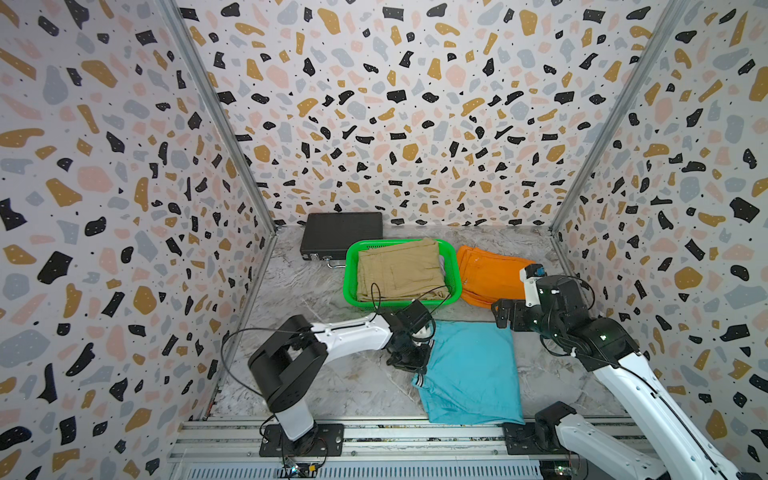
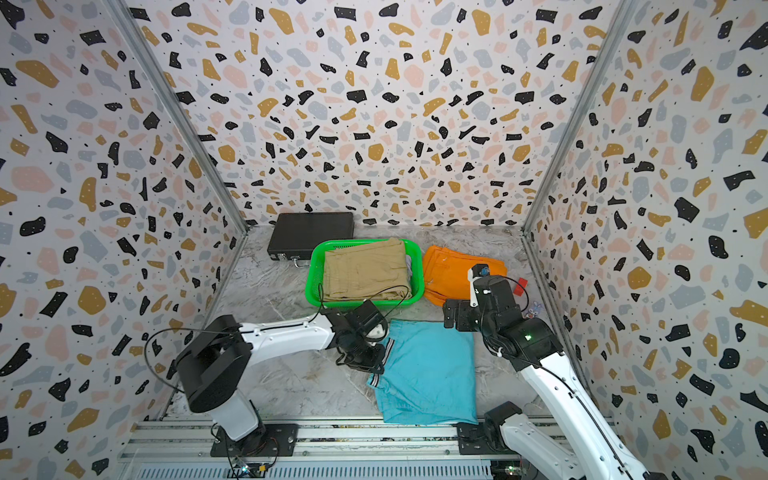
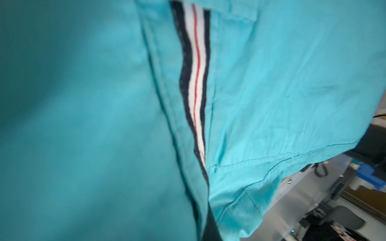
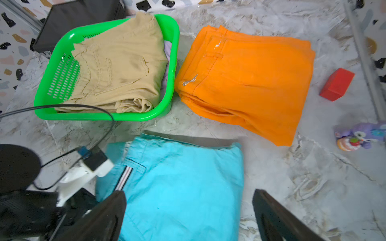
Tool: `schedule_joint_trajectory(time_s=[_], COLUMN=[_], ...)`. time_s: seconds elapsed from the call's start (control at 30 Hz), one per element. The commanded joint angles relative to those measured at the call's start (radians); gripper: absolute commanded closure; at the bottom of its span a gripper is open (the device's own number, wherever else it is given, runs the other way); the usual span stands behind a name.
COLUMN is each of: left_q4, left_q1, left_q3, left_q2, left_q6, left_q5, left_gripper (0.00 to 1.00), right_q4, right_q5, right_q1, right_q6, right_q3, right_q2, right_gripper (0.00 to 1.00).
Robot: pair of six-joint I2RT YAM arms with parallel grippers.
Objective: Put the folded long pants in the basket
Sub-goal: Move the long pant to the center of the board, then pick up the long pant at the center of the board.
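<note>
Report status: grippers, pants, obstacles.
Left gripper shut on folded turquoise cloth pants. Right gripper open near them. Folded tan pants in green plastic basket. Black cable crosses its rim.

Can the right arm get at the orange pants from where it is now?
Probably yes. The orange pants lie uncovered on the table beside the basket. The right gripper hangs open close by, and the left gripper is shut on the turquoise pants, out of the path.

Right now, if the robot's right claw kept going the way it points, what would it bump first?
Most likely the turquoise pants. The right gripper is open and aims down at them, the cloth showing between its jaws in the right wrist view. How high it hangs is unclear.
</note>
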Motion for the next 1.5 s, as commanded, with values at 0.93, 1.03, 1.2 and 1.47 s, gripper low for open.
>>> schedule_joint_trajectory(time_s=[0.93,1.03,1.2,1.47], left_q4=[-0.124,-0.118,-0.116,-0.190], left_q1=[0.186,0.186,0.186,0.186], left_q3=[0.038,0.036,0.027,0.055], left_q2=[-0.054,-0.046,-0.045,-0.197], left_q6=[0.103,0.098,0.093,0.078], left_q5=[-0.115,-0.106,-0.104,-0.082], left_gripper=[1.00,1.00,1.00,1.00], right_q4=[0.252,0.284,0.252,0.043], right_q5=[-0.552,-0.567,-0.522,-0.407], right_q1=[-0.012,-0.013,-0.013,-0.012], right_q6=[0.208,0.207,0.186,0.119], right_q3=[-0.321,-0.319,-0.299,-0.231], right_q2=[0.533,0.571,0.550,0.286], right_gripper=[0.34,0.75,1.00,1.00])
